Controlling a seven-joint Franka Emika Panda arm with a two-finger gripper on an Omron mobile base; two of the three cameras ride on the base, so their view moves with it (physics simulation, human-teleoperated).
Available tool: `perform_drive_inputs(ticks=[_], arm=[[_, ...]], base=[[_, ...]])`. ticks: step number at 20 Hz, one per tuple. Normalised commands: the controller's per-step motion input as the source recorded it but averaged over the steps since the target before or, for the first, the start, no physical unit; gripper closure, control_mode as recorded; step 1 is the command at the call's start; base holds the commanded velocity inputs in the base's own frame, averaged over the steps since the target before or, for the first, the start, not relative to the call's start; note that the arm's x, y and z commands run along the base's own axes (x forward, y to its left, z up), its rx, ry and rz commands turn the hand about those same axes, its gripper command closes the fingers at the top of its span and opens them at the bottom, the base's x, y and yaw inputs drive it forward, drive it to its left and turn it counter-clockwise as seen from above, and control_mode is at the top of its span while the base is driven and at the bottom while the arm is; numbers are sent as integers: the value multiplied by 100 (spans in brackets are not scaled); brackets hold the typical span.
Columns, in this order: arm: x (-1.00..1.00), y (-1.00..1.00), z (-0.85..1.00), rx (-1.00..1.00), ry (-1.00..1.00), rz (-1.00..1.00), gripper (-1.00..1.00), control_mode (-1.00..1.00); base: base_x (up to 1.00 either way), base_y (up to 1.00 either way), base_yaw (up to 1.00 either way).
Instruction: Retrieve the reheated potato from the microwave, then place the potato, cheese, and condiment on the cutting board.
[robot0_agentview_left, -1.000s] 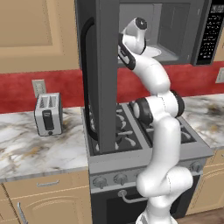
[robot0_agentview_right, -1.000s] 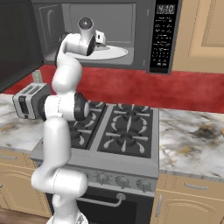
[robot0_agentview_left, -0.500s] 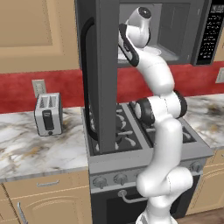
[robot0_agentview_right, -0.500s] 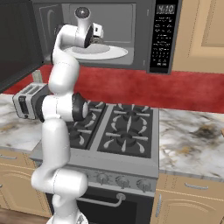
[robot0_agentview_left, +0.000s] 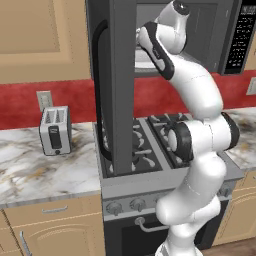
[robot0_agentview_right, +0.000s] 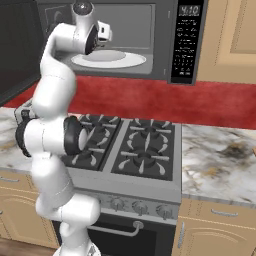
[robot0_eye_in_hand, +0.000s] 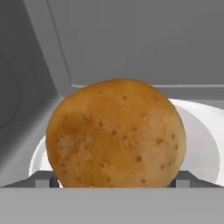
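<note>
The microwave hangs over the range with its wide dark door swung open. Inside, held between my fingers above a white round plate, is the potato, a rough golden-brown lump seen very close in the hand view. My gripper is inside the oven cavity, with one dark fingertip on each side of the potato's base. From the right base view the gripper sits just above the plate's left part. The cheese, the condiment and the cutting board are out of view.
A gas stove lies under the microwave, with marble counters on both sides. A silver toaster stands on the left counter. The open door juts out over the stove's left edge, close beside my arm.
My hand has risen slightly and drawn back towards the microwave's opening, with the potato. The jaws have stayed wide apart.
</note>
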Motion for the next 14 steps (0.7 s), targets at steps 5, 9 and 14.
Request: perform_drive_inputs(ticks=[5, 9, 14], arm=[[-100, 0, -43, -1, -22, 0, 100, -100], [-100, 0, -11, 0, -25, 0, 100, -100], [-100, -9, 28, 0, -21, 0, 100, -100]], base=[[0, 0, 0], [0, 0, 0], [0, 0, 0]])
